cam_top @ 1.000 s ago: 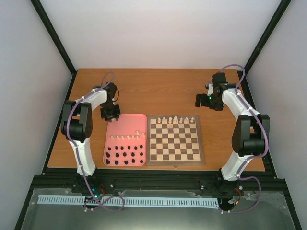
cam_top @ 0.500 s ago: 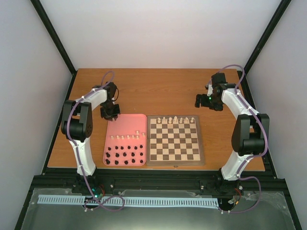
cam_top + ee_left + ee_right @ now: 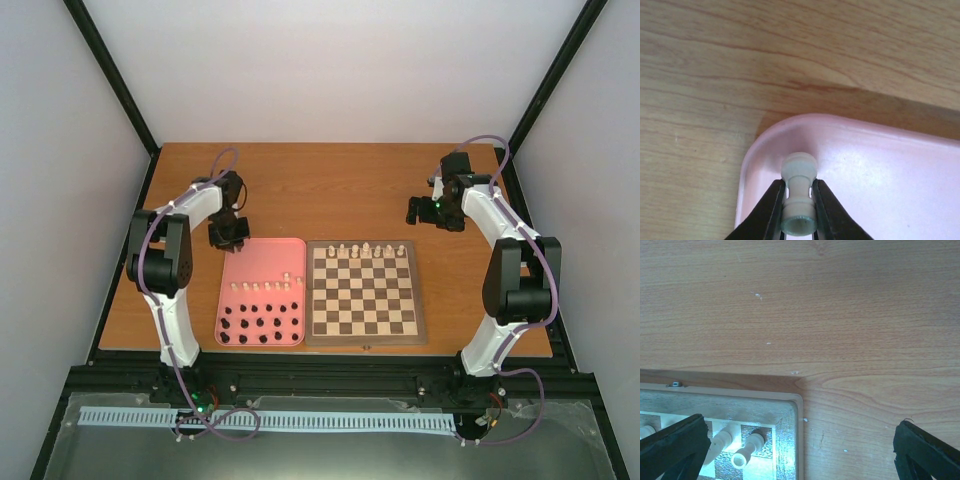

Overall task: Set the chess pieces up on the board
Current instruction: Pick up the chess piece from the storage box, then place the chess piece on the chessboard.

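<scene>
A wood-grain tabletop [image 3: 330,190] fills the floor of a bay closed in by plain pale walls, with black frame posts slanting up at the far corners and a black rail along the near edge where the two arms are bolted. The board [image 3: 363,292] lies toward the near middle of the tabletop, and a pink tray [image 3: 262,262] lies just beside it on its left. Cream-white chess pieces [image 3: 365,249] stand in a row along the board's far edge; more stand in a row across the tray's middle, with small black figures [image 3: 260,325] in three rows nearer the arms. The left tool [image 3: 798,184] is at the tray's far-left corner, its fingers drawn together and clamped on the narrow waist of one cream-white piece [image 3: 799,170], whose rounded base sticks out past the fingertips; whether the piece touches the tray cannot be told. The right tool [image 3: 414,211] hangs over bare tabletop beyond the board's far-right corner, its fingers spread wide apart with nothing between them.
</scene>
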Tool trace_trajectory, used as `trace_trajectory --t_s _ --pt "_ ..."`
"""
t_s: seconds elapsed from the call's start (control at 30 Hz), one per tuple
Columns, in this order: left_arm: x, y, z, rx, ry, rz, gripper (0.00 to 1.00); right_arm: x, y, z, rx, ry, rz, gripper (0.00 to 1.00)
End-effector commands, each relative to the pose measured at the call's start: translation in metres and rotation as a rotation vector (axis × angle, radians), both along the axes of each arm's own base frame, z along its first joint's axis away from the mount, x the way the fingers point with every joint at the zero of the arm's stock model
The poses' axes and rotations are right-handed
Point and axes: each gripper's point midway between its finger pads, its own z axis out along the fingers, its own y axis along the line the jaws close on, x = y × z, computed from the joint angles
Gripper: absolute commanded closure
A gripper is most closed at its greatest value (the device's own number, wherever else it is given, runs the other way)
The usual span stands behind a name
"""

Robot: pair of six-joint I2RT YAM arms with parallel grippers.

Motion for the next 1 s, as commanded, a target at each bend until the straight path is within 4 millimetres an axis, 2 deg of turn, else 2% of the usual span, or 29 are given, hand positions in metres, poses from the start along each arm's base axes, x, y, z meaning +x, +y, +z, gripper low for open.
trace_trajectory --t_s 0.0,0.13,0.27,0.47,0.6,0.83,0.97 --pt "0.003 -0.005 0.037 -0.035 -0.064 -0.015 0.95 0.004 -0.003 0.0 -0.004 -0.007 -0.001 0.0" --pt "-0.006 -0.027 0.062 -0.044 -0.09 -0.074 0.94 0.004 -0.003 0.0 -0.005 -0.007 0.0 0.0" --pt "-0.012 -0.075 0.077 -0.084 -0.097 -0.184 0.93 0.005 -0.004 0.0 -0.006 -0.007 -0.002 0.0" --pt "-0.016 -0.153 0.077 -0.132 -0.089 -0.331 0.9 0.004 -0.004 0.002 -0.011 -0.011 -0.002 0.0" --pt "-0.015 -0.189 0.069 -0.144 -0.08 -0.392 0.9 0.004 -0.005 0.004 -0.012 -0.013 -0.003 0.0" --pt "-0.021 -0.227 0.062 -0.161 -0.065 -0.462 0.9 0.004 -0.005 0.005 -0.011 -0.018 -0.003 0.0" --pt "-0.024 -0.237 0.051 -0.16 -0.043 -0.478 0.91 0.004 -0.004 0.004 -0.008 -0.018 0.0 0.0"
